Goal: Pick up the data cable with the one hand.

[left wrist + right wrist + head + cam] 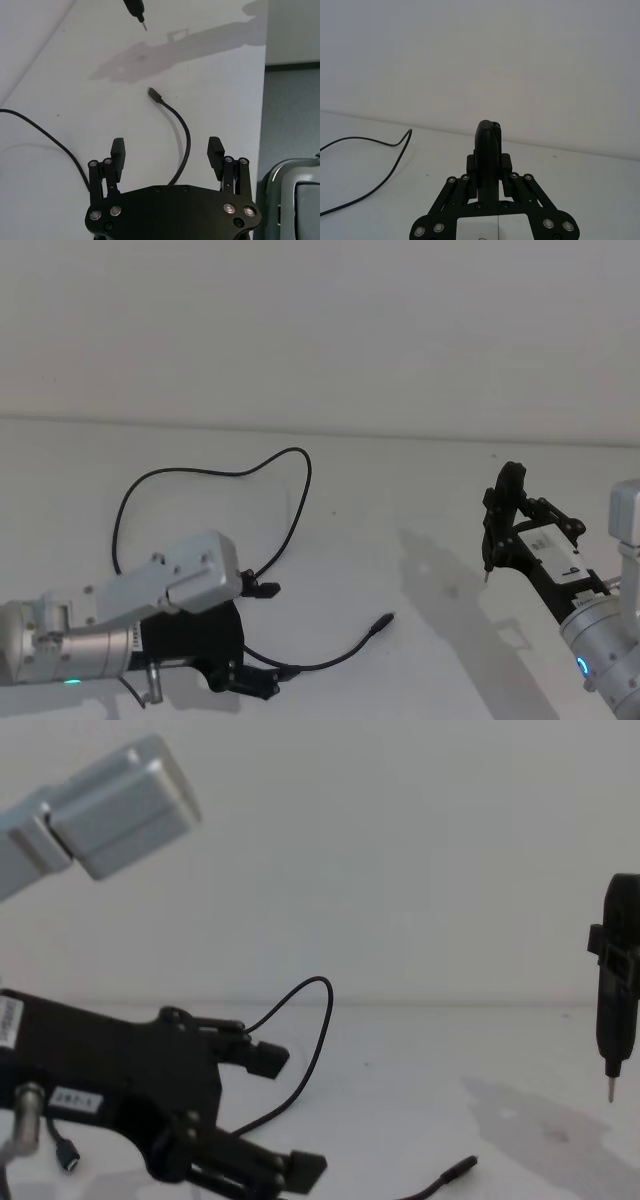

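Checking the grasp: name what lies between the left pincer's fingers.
The data cable runs between the left pincer's open fingers, shown in the left wrist view.

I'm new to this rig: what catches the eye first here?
The left gripper, jaws open, sits low over the white table, straddling a thin black data cable that loops away across the table. On the right, the right gripper is raised, clamped on a dark pen-shaped tool with its thin metal tip pointing down.
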Motion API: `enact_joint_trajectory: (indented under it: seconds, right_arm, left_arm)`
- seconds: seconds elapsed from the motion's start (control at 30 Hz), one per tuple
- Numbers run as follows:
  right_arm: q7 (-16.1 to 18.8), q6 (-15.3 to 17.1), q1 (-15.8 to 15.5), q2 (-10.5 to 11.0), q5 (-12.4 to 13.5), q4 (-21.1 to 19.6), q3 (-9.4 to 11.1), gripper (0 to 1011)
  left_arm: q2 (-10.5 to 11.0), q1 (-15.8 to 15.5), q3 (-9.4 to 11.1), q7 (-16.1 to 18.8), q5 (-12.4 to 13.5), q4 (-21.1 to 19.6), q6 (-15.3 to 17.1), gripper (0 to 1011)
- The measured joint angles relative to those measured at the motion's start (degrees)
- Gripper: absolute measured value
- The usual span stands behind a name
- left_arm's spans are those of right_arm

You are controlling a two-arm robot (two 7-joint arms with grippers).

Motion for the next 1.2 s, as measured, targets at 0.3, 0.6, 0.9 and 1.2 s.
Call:
enact_joint_trajectory:
  seconds: [0.3, 0.6, 0.9, 1.2]
  right_arm:
    - [0.0, 0.0, 0.0, 0.0, 0.0, 0.0, 0.0, 268]
    - [0.0, 0.0, 0.0, 0.0, 0.0, 0.0, 0.0, 268]
    - [0.0, 0.0, 0.0, 0.0, 0.0, 0.0, 0.0, 268]
    - [0.0, 0.0, 0.0, 0.0, 0.0, 0.0, 0.0, 268]
  left_arm:
    - [-1.7, -0.5, 2.0, 1.1, 3.5, 1.3, 0.1, 1001]
    - [-3.3, -1.0, 3.6, 1.7, 6.2, 2.5, 0.4, 1001]
    - [-5.0, -1.7, 5.1, 2.1, 8.6, 3.6, 1.4, 1001]
    - [-6.6, -2.1, 5.8, 2.9, 10.6, 4.6, 2.6, 1001]
